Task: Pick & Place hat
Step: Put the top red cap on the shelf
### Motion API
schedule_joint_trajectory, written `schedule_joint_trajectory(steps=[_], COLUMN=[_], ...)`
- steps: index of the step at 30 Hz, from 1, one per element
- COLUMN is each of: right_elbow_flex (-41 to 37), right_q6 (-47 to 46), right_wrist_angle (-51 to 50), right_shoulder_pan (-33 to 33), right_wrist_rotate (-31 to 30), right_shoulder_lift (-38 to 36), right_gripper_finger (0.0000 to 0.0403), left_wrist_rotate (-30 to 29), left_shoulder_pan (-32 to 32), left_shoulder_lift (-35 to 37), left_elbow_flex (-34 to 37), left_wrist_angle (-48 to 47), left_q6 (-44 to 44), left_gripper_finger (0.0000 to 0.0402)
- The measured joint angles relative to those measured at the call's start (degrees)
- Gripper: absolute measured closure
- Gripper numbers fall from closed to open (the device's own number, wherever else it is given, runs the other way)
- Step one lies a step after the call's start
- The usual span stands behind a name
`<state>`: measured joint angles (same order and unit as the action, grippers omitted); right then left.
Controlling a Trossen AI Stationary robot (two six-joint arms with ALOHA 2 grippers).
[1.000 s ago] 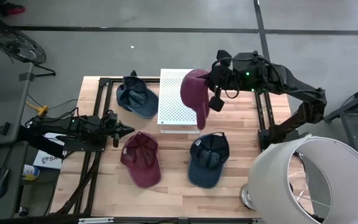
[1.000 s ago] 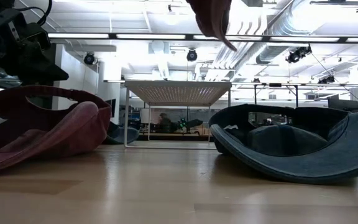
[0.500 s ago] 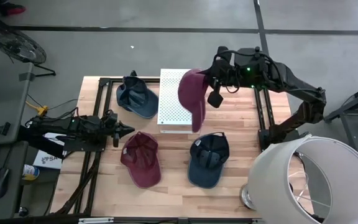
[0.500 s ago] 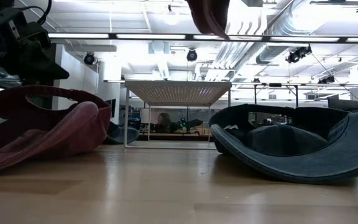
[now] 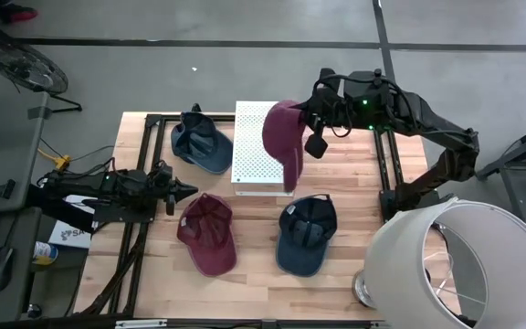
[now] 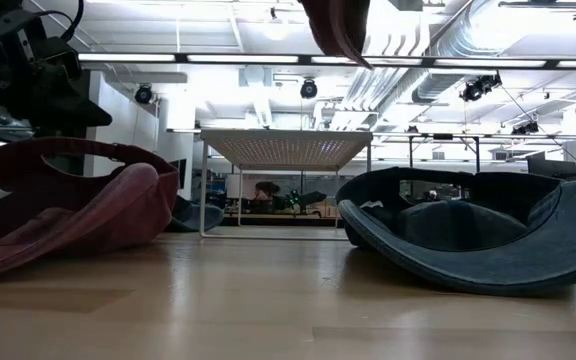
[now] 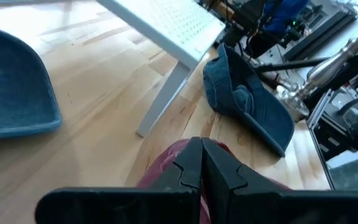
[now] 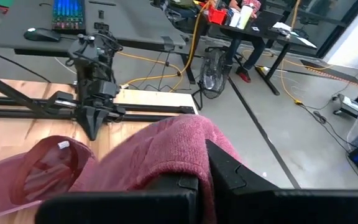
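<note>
A white perforated metal stand is on the wooden table, near the middle of its far edge. A dark blue cotton cap lies just beside the stand, toward the table's far left corner. A second dark blue cap lies upside down in front of the stand, closer to the near edge, and a maroon cap lies upside down beside it, a little apart, more to the left. A large white lamp shade stands at the near right corner of the table.

The right gripper hangs in the air over the right edge of the white stand. Its jaws are clenched on a maroon fabric baseball cap, which hangs down from them above the stand and touches nothing else; its brim points toward the near edge.

The left gripper waits low near the left edge of the table, jaws pressed together and holding nothing, its tip just beside the maroon cap that lies there.
</note>
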<state>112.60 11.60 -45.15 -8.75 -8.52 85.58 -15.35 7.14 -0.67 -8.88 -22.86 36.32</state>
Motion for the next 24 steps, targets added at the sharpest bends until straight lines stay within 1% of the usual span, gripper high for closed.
schedule_joint_trajectory(steps=[3, 5, 7, 10, 13, 15, 17, 21, 24], right_elbow_flex=[0.0, 0.0, 0.0, 0.0, 0.0, 0.0, -0.02, -0.02, -0.02], right_q6=[0.0, 0.14, 0.27, -0.04, -0.02, 0.25, 0.36, -0.06, -0.14], right_wrist_angle=[0.0, 0.0, 0.0, 0.0, -0.02, 0.01, 0.29, 3.1, 5.51], right_shoulder_pan=[0.0, 0.0, -0.13, -0.56, -0.66, -0.68, -0.72, -1.72, -2.38], right_wrist_rotate=[1.01, 2.98, 5.5, 8.96, 9.15, 9.16, 10.21, 16.35, 19.67], right_shoulder_lift=[0.0, 0.0, 0.0, 0.0, 0.0, 0.0, 0.0, 0.0, 0.0], right_gripper_finger=[0.0403, 0.0403, 0.0403, 0.0403, 0.0403, 0.0403, 0.0403, 0.0403, 0.0403], left_wrist_rotate=[0.09, 1.37, 0.47, -3.09, -4.84, -5.75, -6.4, -7.22, -8.15], left_shoulder_pan=[-0.02, -0.01, 0.0, -0.02, -0.02, -0.02, -0.02, -0.02, -0.02], left_shoulder_lift=[0.02, 0.0, 0.0, 0.0, -0.11, -0.77, -1.5, -4.26, -7.67], left_elbow_flex=[0.01, 0.0, 0.02, 0.02, 0.02, 0.01, 0.02, -0.07, -1.11], left_wrist_angle=[0.63, 0.48, 2.11, 9.06, 18.99, 25.44, 31.0, 41.3, 46.25], left_q6=[0.15, 0.13, -0.21, -2.83, -9.4, -14.01, -18.0, -23.22, -26.58], left_gripper_finger=[0.0399, 0.0399, 0.0399, 0.0399, 0.0391, 0.037, 0.0338, 0.0262, 0.0224])
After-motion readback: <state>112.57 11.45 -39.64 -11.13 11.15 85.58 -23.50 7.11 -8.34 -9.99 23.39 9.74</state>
